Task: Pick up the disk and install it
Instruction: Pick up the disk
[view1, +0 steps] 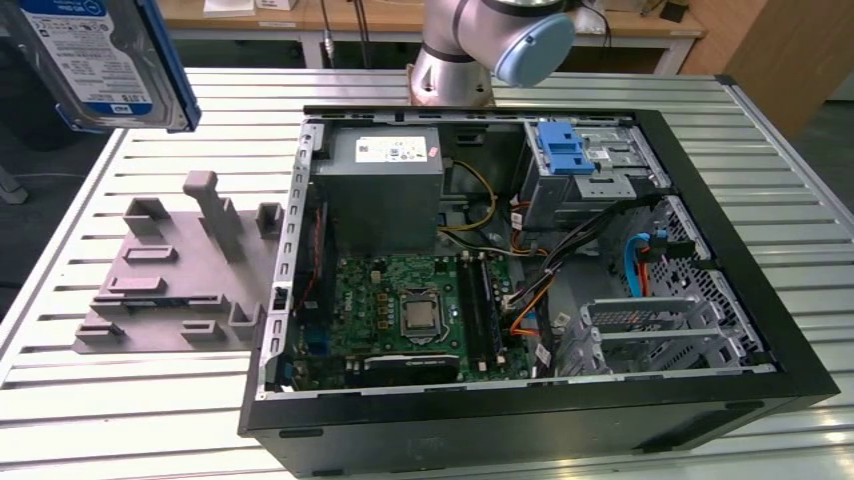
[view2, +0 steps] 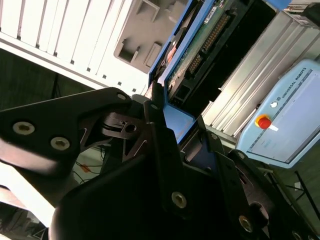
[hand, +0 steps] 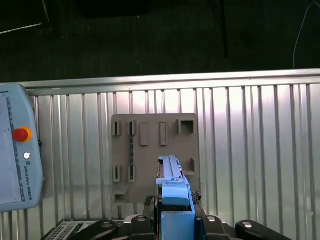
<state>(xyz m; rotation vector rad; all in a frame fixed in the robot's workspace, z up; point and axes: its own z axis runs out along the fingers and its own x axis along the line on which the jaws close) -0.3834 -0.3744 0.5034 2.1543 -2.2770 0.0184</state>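
The disk (view1: 94, 60), a silver drive with a white-and-blue label in a blue carrier, hangs high in the air at the exterior view's upper left, above the table's far corner. In the second wrist view my gripper (view2: 177, 117) is shut on the blue carrier end of the disk (view2: 200, 45), whose green circuit-board side shows. In the first wrist view the disk (hand: 172, 185) stands edge-on in my gripper (hand: 175, 222), over the gray fixture plate (hand: 152, 160).
The open computer case (view1: 747, 330) lies on the slatted metal table (view1: 160, 420), with a drive cage and blue latch bracket (view1: 577, 150) at its far right corner and the gray power supply (view1: 387, 190) beside it. A gray fixture plate (view1: 174, 280) lies left of the case. A teach pendant (hand: 17, 155) rests on the table.
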